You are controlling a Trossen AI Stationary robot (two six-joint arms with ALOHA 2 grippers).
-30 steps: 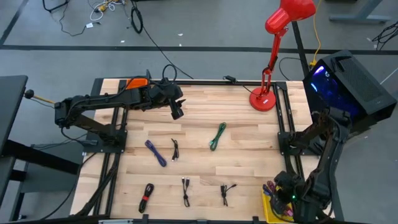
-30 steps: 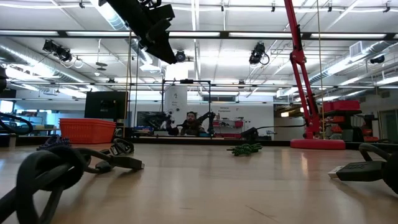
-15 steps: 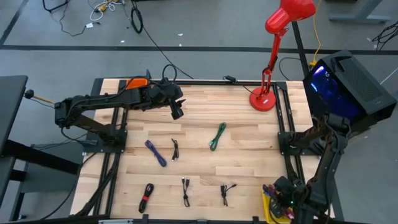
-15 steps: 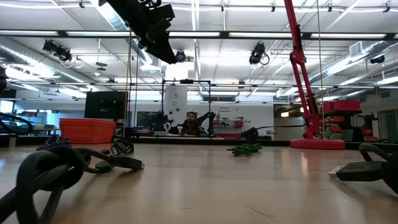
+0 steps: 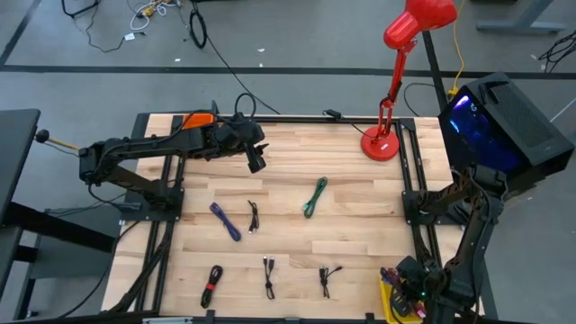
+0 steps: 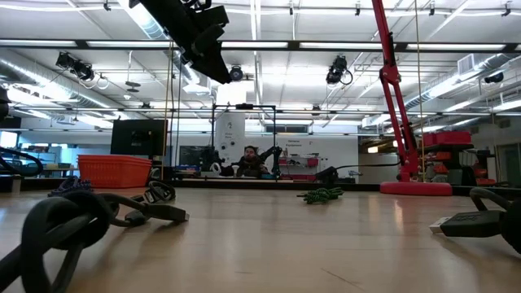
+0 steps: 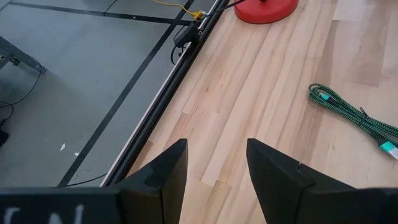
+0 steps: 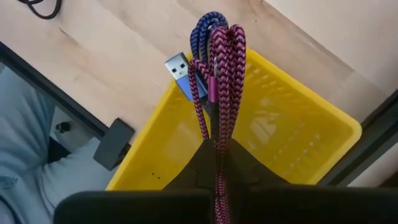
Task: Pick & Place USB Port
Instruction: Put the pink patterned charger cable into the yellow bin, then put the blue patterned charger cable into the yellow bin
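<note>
Where the table's near right corner meets the frame sits a yellow bin [image 8: 292, 134], its floor bare in the right wrist view. Right gripper [image 8: 217, 152]: fingers pinched tight on a purple-and-blue braided USB cable [image 8: 217, 74], folded into a bundle and held just above the bin, blue USB plug [image 8: 180, 71] sticking out to one side. From overhead the same gripper [image 5: 409, 288] hangs over that corner.

Left gripper [image 5: 256, 162]: raised over the far left part of the wooden table [image 5: 360, 225], fingers [image 7: 165, 171] spread apart with nothing between them.

Loose on the tabletop:
- green braided cable [image 5: 314, 196], near the middle
- purple cable [image 5: 225, 221], left of centre
- small black cable [image 5: 253, 217], just beside the purple one
- red-and-black cable [image 5: 212, 285], near edge, left
- two black cables [image 5: 268, 276] and [image 5: 326, 281], near edge, centre

Red desk lamp [image 5: 392, 85]: base on the far right corner.

Orange basket [image 6: 114, 170]: in the room beyond the table, contents not visible.
</note>
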